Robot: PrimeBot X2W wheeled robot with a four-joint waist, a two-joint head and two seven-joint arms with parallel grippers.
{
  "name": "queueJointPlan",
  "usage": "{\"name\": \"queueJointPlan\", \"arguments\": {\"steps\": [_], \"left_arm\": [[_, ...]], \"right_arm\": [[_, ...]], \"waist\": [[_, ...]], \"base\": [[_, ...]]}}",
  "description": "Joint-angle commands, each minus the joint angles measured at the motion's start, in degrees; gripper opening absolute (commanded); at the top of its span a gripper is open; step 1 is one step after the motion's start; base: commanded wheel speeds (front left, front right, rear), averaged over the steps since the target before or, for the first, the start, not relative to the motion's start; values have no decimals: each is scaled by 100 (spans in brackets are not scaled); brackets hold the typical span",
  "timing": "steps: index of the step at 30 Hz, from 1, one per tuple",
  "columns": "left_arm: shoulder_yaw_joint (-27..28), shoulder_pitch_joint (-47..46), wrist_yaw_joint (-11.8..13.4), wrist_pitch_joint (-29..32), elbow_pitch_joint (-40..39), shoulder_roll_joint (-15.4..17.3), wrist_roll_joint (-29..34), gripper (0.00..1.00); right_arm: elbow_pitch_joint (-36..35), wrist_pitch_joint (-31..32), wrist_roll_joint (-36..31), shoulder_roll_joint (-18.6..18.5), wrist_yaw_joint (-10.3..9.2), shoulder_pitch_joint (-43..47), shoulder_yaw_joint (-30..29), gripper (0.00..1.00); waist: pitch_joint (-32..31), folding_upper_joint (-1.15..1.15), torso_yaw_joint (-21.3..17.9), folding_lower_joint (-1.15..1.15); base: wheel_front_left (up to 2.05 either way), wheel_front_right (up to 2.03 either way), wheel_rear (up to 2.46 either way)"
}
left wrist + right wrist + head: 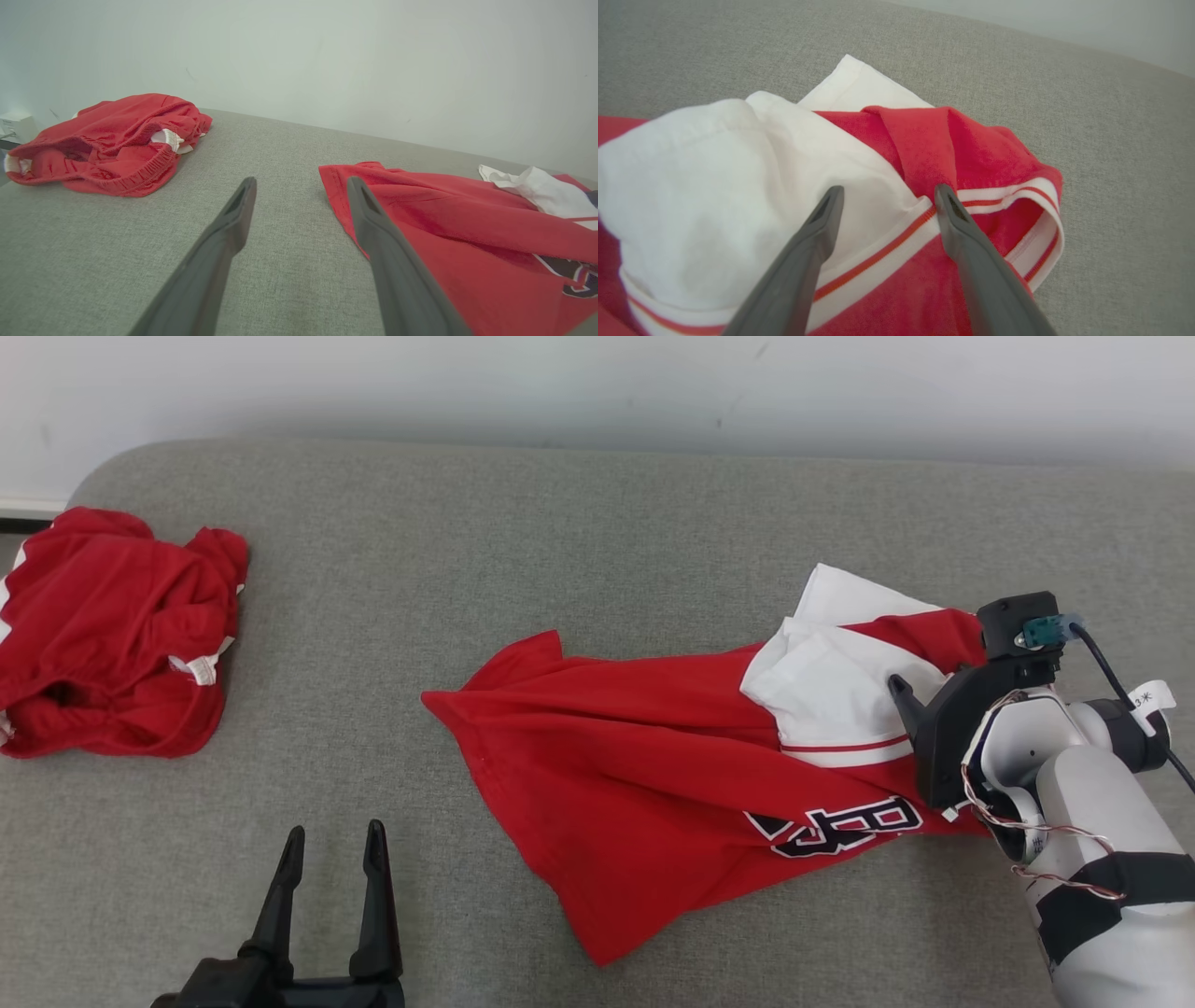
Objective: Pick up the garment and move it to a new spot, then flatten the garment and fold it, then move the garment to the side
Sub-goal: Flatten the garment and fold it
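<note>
The garment is a red jersey with white sleeves and dark lettering, lying crumpled on the grey padded surface, right of centre. My right gripper hovers open over its right end. In the right wrist view the fingers straddle the red-striped white trim, between the white sleeve and the red fold; nothing is gripped. My left gripper stands open at the lower left, off the cloth. In the left wrist view the garment's red corner lies just right of the left gripper.
A second red garment with white trim lies bunched at the far left edge, also seen in the left wrist view. A pale wall runs along the back. Bare grey surface lies between the two garments.
</note>
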Motion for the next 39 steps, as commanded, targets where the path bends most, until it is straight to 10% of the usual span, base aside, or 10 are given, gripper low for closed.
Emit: {"name": "queueJointPlan", "arguments": {"steps": [1, 25, 35, 39], "left_arm": [[1, -13, 29, -18, -40, -6, -42, 100], [-49, 11, -17, -18, 96, -5, 11, 100], [-7, 6, 1, -19, 107, -6, -24, 100], [30, 7, 17, -19, 117, -6, -28, 100]], "right_arm": [[-9, -10, 42, -48, 5, 80, 43, 100], [90, -56, -9, -226, 5, 202, 129, 100], [219, -334, -12, -250, 5, 22, 338, 0], [131, -472, 93, -273, 5, 79, 266, 0]], "waist": [[100, -1, 99, -1], [-33, -1, -30, -1], [-17, -1, -54, -1], [-55, -1, -112, -1]], "base": [[0, 0, 0], [0, 0, 0], [0, 0, 0], [0, 0, 0]]}}
